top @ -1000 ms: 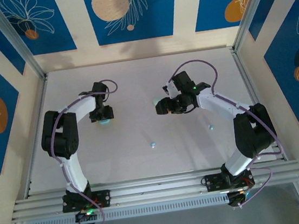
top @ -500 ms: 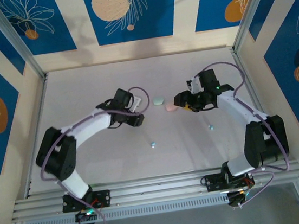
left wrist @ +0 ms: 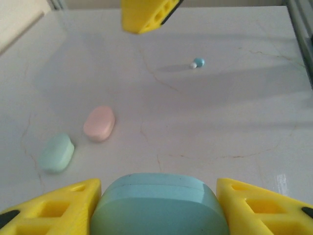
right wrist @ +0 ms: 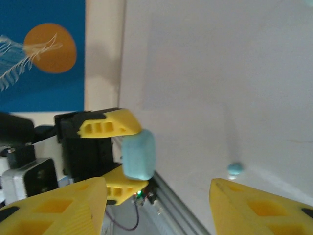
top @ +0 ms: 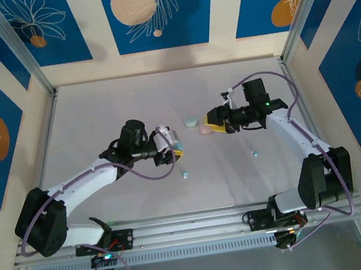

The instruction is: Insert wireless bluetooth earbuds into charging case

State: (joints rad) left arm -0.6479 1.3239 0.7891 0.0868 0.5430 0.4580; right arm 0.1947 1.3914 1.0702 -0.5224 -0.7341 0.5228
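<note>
A blue charging case (left wrist: 159, 205) sits between the yellow fingers of my left gripper (top: 172, 145), which is shut on it above the middle of the table. My right gripper (top: 213, 122) faces it from the right, open and holding nothing; its fingers (right wrist: 54, 205) frame the held case (right wrist: 139, 154) in the right wrist view. Two tiny light blue earbuds lie loose on the table, one (top: 185, 174) near the front of the middle and one (top: 255, 154) further right. One earbud (left wrist: 198, 62) also shows in the left wrist view.
A pink case (top: 205, 129) and a mint case (top: 192, 121) lie shut side by side on the table between the grippers, just below the right gripper. Aluminium rails (top: 178, 226) run along the near edge, and patterned walls enclose the table.
My left arm swung from the back left toward the centre, carrying the blue case. My right gripper drew back to the right and turned toward the left one, uncovering the pink and mint cases.
</note>
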